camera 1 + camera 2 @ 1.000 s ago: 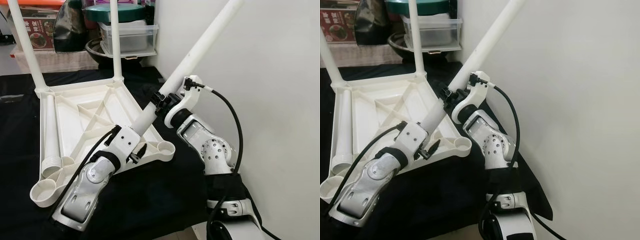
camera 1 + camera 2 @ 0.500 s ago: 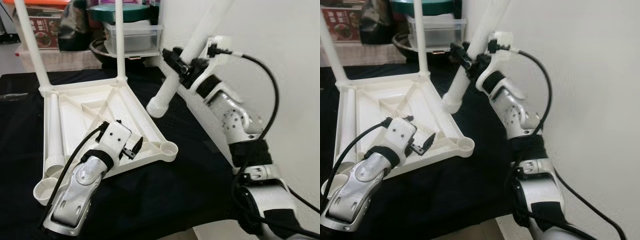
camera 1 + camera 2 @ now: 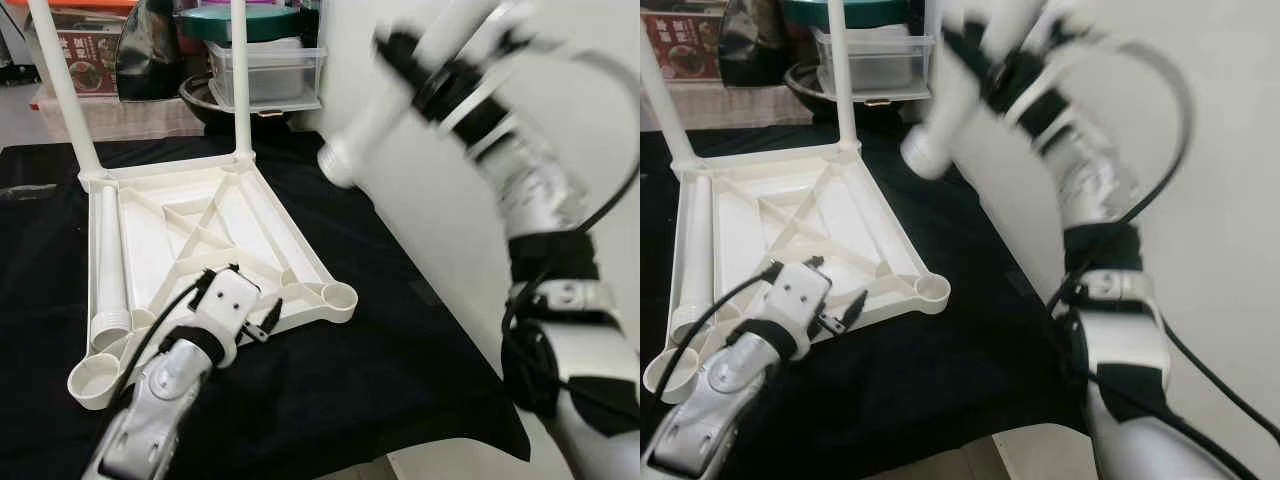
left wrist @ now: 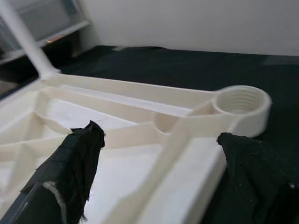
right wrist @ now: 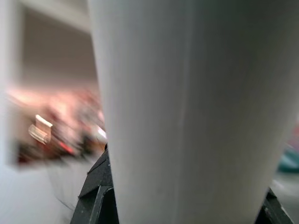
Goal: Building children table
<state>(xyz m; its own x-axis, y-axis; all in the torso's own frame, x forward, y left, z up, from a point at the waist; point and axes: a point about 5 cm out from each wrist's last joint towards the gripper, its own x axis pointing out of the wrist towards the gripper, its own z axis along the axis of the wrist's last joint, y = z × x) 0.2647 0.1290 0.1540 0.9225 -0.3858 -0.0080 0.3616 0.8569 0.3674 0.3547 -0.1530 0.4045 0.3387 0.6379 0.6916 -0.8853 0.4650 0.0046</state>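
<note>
table leg (image 3: 385, 115) up in the air, clamped by the right gripper (image 3: 425, 68) beside the wall, all blurred.
right fingers grasping that white leg near its threaded end, high over the black desk (image 3: 400, 340); left gripper (image 3: 262, 318) spread wide, fingers (image 4: 77, 163) released, hovering at the near edge of the upside-down table top (image 3: 200, 235), just beside an empty corner socket (image 3: 340, 296). two legs (image 3: 240, 70) stand upright at the far corners, another lies along the frame's left side (image 3: 108, 260).
</note>
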